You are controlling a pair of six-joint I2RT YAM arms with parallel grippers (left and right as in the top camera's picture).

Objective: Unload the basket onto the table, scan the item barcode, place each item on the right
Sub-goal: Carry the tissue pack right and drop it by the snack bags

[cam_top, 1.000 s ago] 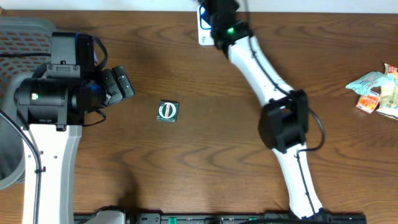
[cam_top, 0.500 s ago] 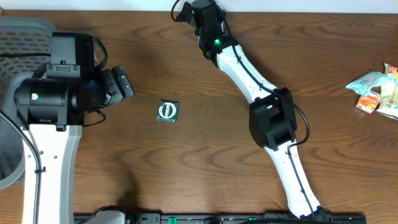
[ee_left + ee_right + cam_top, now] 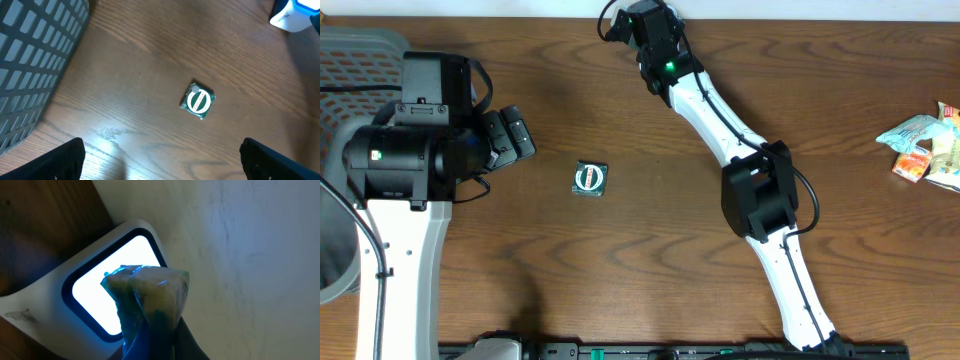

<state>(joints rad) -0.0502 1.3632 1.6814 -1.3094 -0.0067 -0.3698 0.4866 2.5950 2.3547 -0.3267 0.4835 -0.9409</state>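
Overhead, the right arm is stretched to the desk's far edge, the left jaws spread wide and empty. At the left wrist, a green packet is seen lying loose. At the right wrist, a wrapped item is gripped by the closed right jaws against the lit scanner; scanning is judged under way.

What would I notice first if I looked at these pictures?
The glowing blue-white scanner window at the table's edge, with a crinkly packet held right in front of it by the right end effector. Next, the little green square packet lying all alone in the middle of the brown wooden table.
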